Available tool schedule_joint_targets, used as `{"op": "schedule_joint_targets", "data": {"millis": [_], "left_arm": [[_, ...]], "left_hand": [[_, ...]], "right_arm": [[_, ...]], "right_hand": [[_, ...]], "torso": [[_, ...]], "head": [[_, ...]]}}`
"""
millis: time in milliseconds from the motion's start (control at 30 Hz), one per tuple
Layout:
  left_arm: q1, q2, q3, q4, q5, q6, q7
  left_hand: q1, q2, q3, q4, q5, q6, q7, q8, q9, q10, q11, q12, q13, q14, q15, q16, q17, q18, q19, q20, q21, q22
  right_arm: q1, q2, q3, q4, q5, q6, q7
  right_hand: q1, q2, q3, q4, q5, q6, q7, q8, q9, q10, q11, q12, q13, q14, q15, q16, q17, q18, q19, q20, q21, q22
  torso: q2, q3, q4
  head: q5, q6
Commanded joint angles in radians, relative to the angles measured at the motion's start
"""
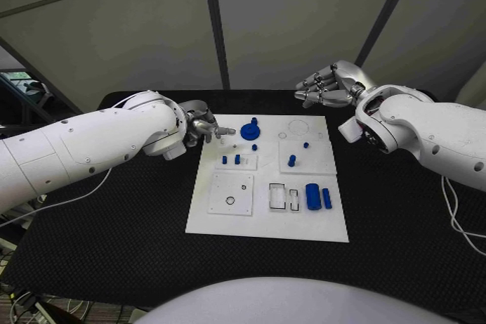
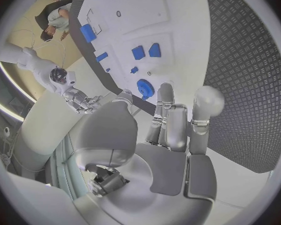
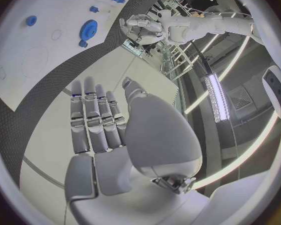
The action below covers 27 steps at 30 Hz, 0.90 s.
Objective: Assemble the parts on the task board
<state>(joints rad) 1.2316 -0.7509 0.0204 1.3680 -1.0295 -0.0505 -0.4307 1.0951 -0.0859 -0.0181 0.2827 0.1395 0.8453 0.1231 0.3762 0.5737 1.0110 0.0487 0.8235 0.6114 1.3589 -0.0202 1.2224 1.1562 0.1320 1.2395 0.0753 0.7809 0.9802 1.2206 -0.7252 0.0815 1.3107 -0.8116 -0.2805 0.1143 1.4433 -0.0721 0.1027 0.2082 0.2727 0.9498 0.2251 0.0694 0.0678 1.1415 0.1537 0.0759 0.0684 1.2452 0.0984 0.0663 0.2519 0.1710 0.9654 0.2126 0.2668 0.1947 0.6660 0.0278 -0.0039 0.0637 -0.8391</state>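
The white task board (image 1: pixel 265 218) lies in the middle of the black table. A blue gear (image 1: pixel 250 132) stands near its far left corner, seen also in the left wrist view (image 2: pixel 145 89) and the right wrist view (image 3: pixel 88 29). Small blue pegs (image 1: pixel 231 159) stand behind a square plate, and another peg (image 1: pixel 291 160) is further right. Two blue cylinders (image 1: pixel 318 197) lie at the board's right side. My left hand (image 1: pixel 203 126) hovers at the board's far left edge, just left of the gear, fingers apart and empty (image 2: pixel 172 130). My right hand (image 1: pixel 326 85) is raised behind the board's far right corner, fingers extended, holding nothing (image 3: pixel 103 130).
The board carries a square plate with a small ring (image 1: pixel 232 194), rectangular slots (image 1: pixel 284 196) and a faint round recess (image 1: pixel 297 127). Black matting (image 1: pixel 121 232) surrounds the board on all sides. A cable (image 1: pixel 71 190) runs under the left arm.
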Motion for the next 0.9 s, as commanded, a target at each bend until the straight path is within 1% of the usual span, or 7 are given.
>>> {"op": "schedule_joint_targets", "data": {"millis": [33, 133, 200, 367, 533, 633, 900], "left_arm": [[0.002, 0.010, 0.001, -0.002, 0.066, -0.102, 0.148], [0.001, 0.031, 0.000, -0.009, 0.036, -0.171, 0.267], [-0.001, 0.043, -0.001, -0.014, 0.005, -0.201, 0.319], [-0.007, 0.087, -0.011, -0.035, -0.110, -0.249, 0.433], [-0.011, 0.130, -0.027, -0.062, -0.239, -0.231, 0.469], [-0.016, 0.157, -0.036, -0.085, -0.317, -0.211, 0.473], [-0.027, 0.199, -0.041, -0.132, -0.396, -0.144, 0.458]], "left_hand": [[0.151, -0.007, 0.017, -0.035, 0.020, -0.072, 0.031, -0.039, -0.044, -0.136, 0.038, -0.078, -0.052, -0.231, 0.038, -0.320, -0.310, 0.039, -0.123, 0.030, -0.207, -0.143], [0.283, -0.003, 0.065, -0.078, 0.021, -0.106, 0.034, -0.063, -0.084, -0.176, 0.038, -0.128, -0.102, -0.226, 0.038, -0.350, -0.352, 0.048, -0.095, 0.040, -0.209, -0.154], [0.322, -0.002, 0.088, -0.088, 0.020, -0.091, 0.032, -0.064, -0.102, -0.170, 0.035, -0.150, -0.130, -0.217, 0.035, -0.354, -0.367, 0.050, -0.087, 0.040, -0.208, -0.155], [0.429, -0.045, 0.224, -0.106, 0.025, -0.008, 0.028, -0.097, -0.205, -0.132, 0.039, -0.267, -0.271, -0.211, 0.032, -0.369, -0.427, 0.046, -0.088, 0.039, -0.202, -0.149], [0.421, -0.085, 0.283, -0.105, 0.017, 0.010, 0.022, -0.128, -0.264, -0.120, 0.046, -0.317, -0.339, -0.196, 0.037, -0.346, -0.450, 0.049, -0.084, 0.040, -0.184, -0.135], [0.399, -0.102, 0.291, -0.102, 0.006, 0.013, 0.018, -0.147, -0.294, -0.110, 0.045, -0.328, -0.365, -0.144, 0.038, -0.264, -0.397, 0.033, -0.029, 0.040, -0.068, -0.050], [0.381, -0.109, 0.288, -0.105, 0.003, 0.036, 0.012, -0.155, -0.321, -0.106, 0.042, -0.336, -0.390, -0.096, 0.035, -0.170, -0.332, 0.019, 0.012, 0.039, 0.028, 0.022]], "right_arm": [[0.002, 0.000, 0.001, 0.000, 0.000, -0.002, 0.004], [0.002, 0.001, 0.001, -0.001, 0.000, -0.003, 0.004], [0.002, 0.002, 0.001, -0.001, 0.000, -0.003, 0.004], [0.002, 0.006, 0.000, -0.003, 0.000, -0.004, 0.005], [0.002, 0.009, 0.000, -0.002, 0.000, -0.004, 0.004], [0.002, 0.010, 0.000, 0.002, 0.000, -0.003, 0.004], [0.002, 0.011, 0.000, 0.003, 0.000, -0.004, 0.002]], "right_hand": [[-0.009, -0.001, -0.007, 0.001, 0.005, -0.007, -0.003, 0.001, 0.000, -0.008, 0.001, 0.005, -0.001, -0.007, 0.002, -0.004, -0.002, 0.012, 0.003, 0.002, -0.006, -0.001], [-0.010, 0.000, -0.008, 0.001, 0.005, -0.007, -0.003, 0.001, 0.000, -0.009, 0.001, 0.005, -0.001, -0.007, 0.002, -0.004, -0.002, 0.012, 0.003, 0.002, -0.007, -0.002], [-0.010, 0.000, -0.008, 0.001, 0.005, -0.007, -0.003, 0.001, 0.000, -0.009, 0.001, 0.005, -0.001, -0.007, 0.002, -0.004, -0.002, 0.012, 0.003, 0.002, -0.007, -0.002], [-0.008, 0.001, -0.007, 0.000, 0.006, -0.006, -0.003, 0.001, 0.000, -0.009, 0.001, 0.006, -0.001, -0.007, 0.002, -0.004, -0.003, 0.012, 0.003, 0.002, -0.008, -0.003], [-0.008, 0.001, -0.007, 0.000, 0.006, -0.006, -0.003, 0.001, 0.000, -0.009, 0.001, 0.006, -0.001, -0.007, 0.002, -0.004, -0.003, 0.012, 0.003, 0.002, -0.008, -0.003], [-0.007, 0.002, -0.006, -0.001, 0.006, -0.006, -0.003, 0.002, 0.000, -0.009, 0.000, 0.006, -0.001, -0.008, 0.002, -0.004, -0.003, 0.012, 0.004, 0.002, -0.009, -0.004], [-0.005, 0.004, -0.006, -0.003, 0.008, -0.006, -0.003, 0.002, 0.000, -0.009, 0.000, 0.006, -0.001, -0.008, 0.001, -0.004, -0.004, 0.012, 0.005, 0.002, -0.011, -0.005]], "torso": [[0.000, 0.0010, -0.0021], [0.001, 0.0003, -0.0021], [0.001, -0.0001, -0.0014], [0.001, 0.0003, -0.0020], [0.002, 0.0004, -0.0026], [0.001, -0.0003, -0.0012], [0.000, 0.0009, -0.0006]], "head": [[-0.005, 0.005], [-0.011, 0.013], [-0.014, 0.016], [-0.017, 0.022], [-0.020, 0.027], [-0.026, 0.026], [-0.026, 0.026]]}}
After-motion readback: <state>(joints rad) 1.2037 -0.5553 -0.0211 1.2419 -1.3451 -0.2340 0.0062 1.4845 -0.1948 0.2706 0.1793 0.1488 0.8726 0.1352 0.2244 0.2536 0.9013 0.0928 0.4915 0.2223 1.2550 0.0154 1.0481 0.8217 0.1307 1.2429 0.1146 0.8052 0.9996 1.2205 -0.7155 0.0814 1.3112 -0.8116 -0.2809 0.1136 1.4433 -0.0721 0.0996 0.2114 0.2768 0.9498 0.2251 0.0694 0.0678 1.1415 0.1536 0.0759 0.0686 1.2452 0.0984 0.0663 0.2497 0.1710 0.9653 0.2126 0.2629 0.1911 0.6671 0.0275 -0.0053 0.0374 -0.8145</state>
